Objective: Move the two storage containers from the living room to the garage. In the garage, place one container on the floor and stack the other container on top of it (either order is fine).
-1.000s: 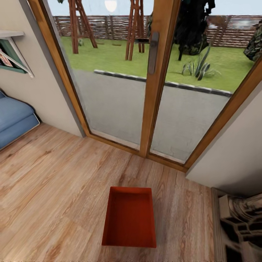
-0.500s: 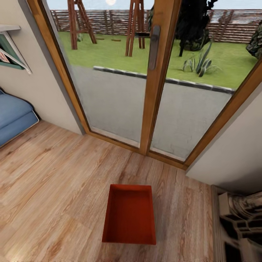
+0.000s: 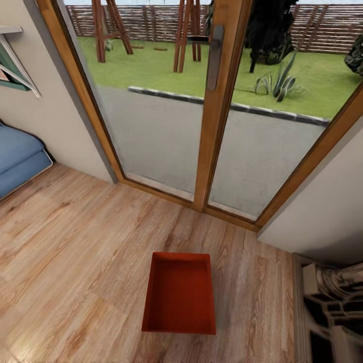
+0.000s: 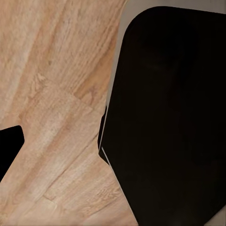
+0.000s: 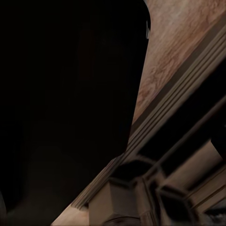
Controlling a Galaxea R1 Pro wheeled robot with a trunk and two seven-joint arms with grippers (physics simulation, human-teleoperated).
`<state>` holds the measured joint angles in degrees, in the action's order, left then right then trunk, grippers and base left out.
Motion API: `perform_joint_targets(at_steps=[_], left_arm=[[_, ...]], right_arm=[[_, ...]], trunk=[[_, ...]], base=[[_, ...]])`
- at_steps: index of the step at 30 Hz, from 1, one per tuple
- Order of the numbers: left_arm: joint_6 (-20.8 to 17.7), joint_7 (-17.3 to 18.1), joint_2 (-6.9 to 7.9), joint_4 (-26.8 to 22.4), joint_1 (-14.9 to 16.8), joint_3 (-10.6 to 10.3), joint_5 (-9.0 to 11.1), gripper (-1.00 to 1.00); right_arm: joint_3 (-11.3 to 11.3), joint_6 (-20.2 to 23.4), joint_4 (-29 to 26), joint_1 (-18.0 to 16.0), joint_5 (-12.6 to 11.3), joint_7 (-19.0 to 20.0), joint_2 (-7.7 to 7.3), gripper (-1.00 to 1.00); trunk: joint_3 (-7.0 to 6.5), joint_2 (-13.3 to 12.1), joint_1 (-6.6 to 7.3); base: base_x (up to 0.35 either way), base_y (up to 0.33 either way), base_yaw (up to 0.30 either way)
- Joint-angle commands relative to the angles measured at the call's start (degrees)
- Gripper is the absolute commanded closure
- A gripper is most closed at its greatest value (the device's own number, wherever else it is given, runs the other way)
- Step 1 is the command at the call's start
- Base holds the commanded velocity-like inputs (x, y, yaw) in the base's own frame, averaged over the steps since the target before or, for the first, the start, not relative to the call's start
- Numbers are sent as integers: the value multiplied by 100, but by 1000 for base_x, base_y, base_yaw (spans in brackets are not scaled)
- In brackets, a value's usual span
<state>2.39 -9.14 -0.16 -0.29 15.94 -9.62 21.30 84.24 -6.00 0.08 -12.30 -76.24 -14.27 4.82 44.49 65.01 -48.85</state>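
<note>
Neither hand's state can I tell, dark housing blocking both wrist views. One orange-red rectangular open-top plastic bin (image 3: 179, 294) sits ahead on the light wood-plank floor (image 3: 75, 252), before wood-framed glass doors (image 3: 212, 101), awaiting pickup.

The head camera looks forward and steeply down from standing height over the wood-plank floor (image 3: 75, 262) toward the glass doors (image 3: 166, 126), with the storage container (image 3: 179, 293) low in the middle and a carved cabinet (image 3: 330, 312) at its right edge. The left wrist camera hangs close above the same planks (image 4: 56, 94) — a black body (image 4: 169, 117) blocks much of it. The right wrist camera, also close and half-blocked by a dark mass (image 5: 66, 103), shares the planks (image 5: 179, 52) and that cabinet (image 5: 155, 188) with the head view.
</note>
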Motion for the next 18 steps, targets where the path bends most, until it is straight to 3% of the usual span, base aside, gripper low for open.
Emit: perform_joint_targets(at_steps=[1, 18], left_arm=[[16, -17, -2, 3, 2, -49, 49, -100], [16, -17, -2, 6, 4, -49, 49, -100]], right_arm=[[48, -15, 1, -1, -57, -15, 2, -100], [48, -15, 1, -1, -57, -15, 2, -100]], trunk=[[13, 2, 0], [170, 2, 0]], base=[[0, 0, 0], [0, 0, 0]])
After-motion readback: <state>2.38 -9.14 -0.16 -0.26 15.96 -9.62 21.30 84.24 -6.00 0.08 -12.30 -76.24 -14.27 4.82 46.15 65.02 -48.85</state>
